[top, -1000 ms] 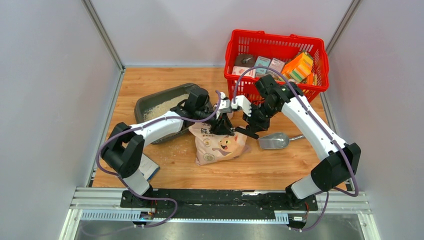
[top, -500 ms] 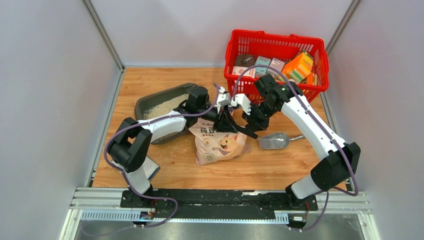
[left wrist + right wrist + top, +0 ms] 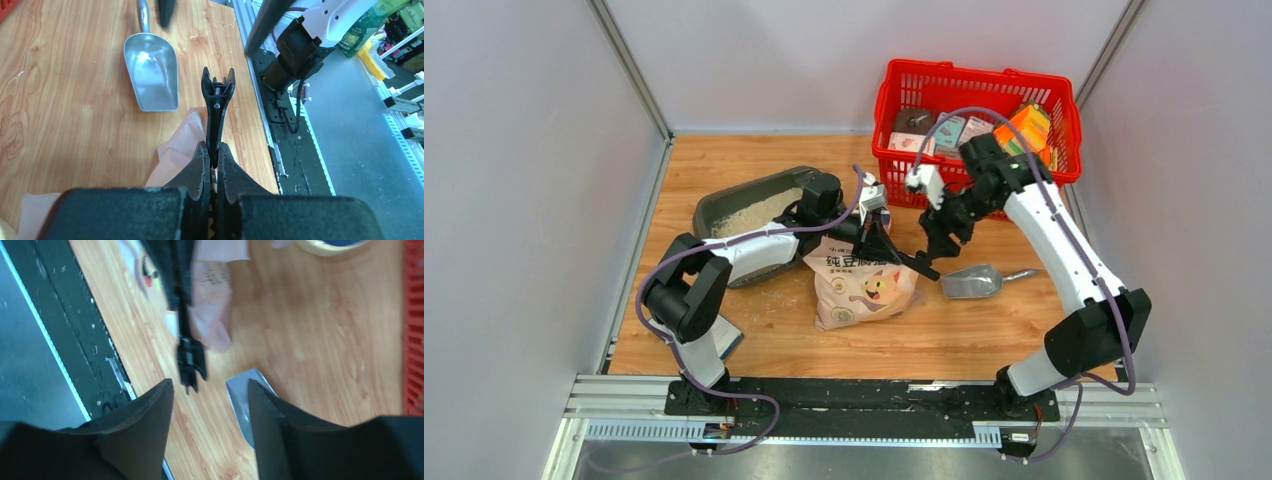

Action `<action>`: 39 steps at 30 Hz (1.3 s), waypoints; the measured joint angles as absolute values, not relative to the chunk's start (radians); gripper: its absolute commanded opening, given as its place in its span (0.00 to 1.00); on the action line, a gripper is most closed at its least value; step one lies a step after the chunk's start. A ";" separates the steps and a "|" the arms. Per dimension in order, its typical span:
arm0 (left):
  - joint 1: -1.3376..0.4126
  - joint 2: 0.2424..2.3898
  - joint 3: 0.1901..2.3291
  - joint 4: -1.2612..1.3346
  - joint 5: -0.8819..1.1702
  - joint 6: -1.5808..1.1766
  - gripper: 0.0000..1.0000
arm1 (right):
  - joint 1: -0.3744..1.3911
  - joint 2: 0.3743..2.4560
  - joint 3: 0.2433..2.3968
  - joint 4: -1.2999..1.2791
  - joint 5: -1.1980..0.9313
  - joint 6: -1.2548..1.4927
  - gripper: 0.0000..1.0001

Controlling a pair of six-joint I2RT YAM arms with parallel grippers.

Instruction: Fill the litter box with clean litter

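Note:
The dark grey litter box (image 3: 712, 208) lies at the left rear with pale clean litter (image 3: 749, 212) inside. The beige-pink litter bag (image 3: 864, 290) lies on the wood in the middle. My left gripper (image 3: 882, 245) (image 3: 212, 152) is shut on a long black clip (image 3: 216, 100) that sticks out over the bag's top edge (image 3: 180, 150). My right gripper (image 3: 934, 245) (image 3: 210, 385) hangs open and empty just right of the clip's free end (image 3: 187, 355), apart from it. The bag's pink corner (image 3: 212, 315) shows beyond it.
A silver scoop (image 3: 972, 283) (image 3: 150, 75) (image 3: 239, 390) lies right of the bag. The red mesh basket (image 3: 894, 100) with several packets stands at the back right. A blue-and-white flat item (image 3: 724, 338) lies by the left arm's base.
My left gripper has shut on the black clip. My right gripper has let go of it, opened, and drawn back up and to the right.

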State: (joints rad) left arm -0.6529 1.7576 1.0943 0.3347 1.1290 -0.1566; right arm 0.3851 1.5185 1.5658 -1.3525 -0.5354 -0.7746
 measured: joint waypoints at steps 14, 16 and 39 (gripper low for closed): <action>-0.655 1.758 1.095 0.334 1.134 -0.157 0.00 | 0.219 1.495 1.462 -1.349 -0.816 -0.764 0.71; -0.655 1.760 1.095 0.334 1.137 -0.160 0.00 | 0.219 1.505 1.462 -1.350 -0.839 -0.767 0.70; -0.655 1.782 1.110 0.341 1.151 -0.198 0.00 | 0.253 1.583 1.450 -1.343 -0.867 -0.775 0.42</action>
